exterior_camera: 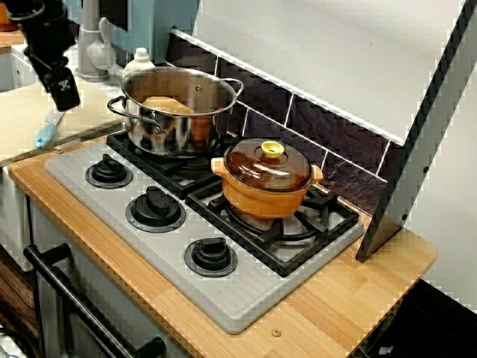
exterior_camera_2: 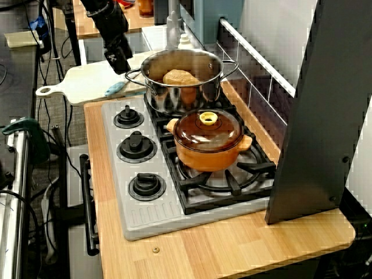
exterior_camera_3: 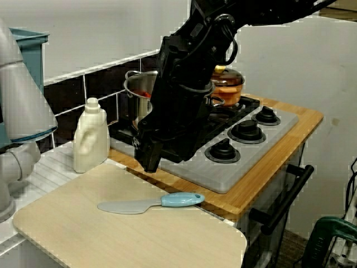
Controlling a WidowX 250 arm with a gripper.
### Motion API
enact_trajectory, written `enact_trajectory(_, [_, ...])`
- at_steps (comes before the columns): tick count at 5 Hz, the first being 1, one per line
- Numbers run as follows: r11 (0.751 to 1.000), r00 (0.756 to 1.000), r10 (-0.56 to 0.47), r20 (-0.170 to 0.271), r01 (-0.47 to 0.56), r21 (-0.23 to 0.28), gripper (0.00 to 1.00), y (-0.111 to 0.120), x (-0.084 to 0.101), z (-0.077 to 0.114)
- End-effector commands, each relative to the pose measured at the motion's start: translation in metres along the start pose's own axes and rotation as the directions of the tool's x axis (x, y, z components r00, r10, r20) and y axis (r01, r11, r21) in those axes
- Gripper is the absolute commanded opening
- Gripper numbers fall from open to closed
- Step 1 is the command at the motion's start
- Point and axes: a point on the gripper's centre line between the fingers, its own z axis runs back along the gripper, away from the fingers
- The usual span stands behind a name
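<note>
So, hand: the black robot hand hangs tip-down just above the board, touching nothing. Its fingers are apart.
Knife: a small knife with a grey blade and a light-blue handle lies flat beneath the hand, near the stove-side edge. It looks laid there so it can be reached from above.
Board: a pale wooden cutting board, beside the light wooden desk.
Steel pot: a shiny two-handled steel pot sits on a rear burner, uncovered, with a brown bread-like lump inside.
Orange pot: a round orange ceramic pot sits on the neighbouring grate under a brown glass lid with a yellow knob.
Bottle: a white plastic bottle stands upright against the tiled wall.
Stove: a grey hob set into the desk, with three black dials along the front.
</note>
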Motion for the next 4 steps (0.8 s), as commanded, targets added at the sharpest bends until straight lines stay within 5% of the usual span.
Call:
enact_trajectory(1, [0.969, 0.968, -0.245, 0.055, 0.243, 0.047, 1.00, -0.014, 0.023, 0.023])
enact_trajectory(3, [0.912, 0.913, -0.407, 0.023, 0.407, -0.050, 1.00, -0.006, 0.027, 0.047])
enact_trajectory(4, [0.837, 0.832, -0.528, 0.171, 0.544, -0.057, 1.00, -0.004, 0.019, 0.065])
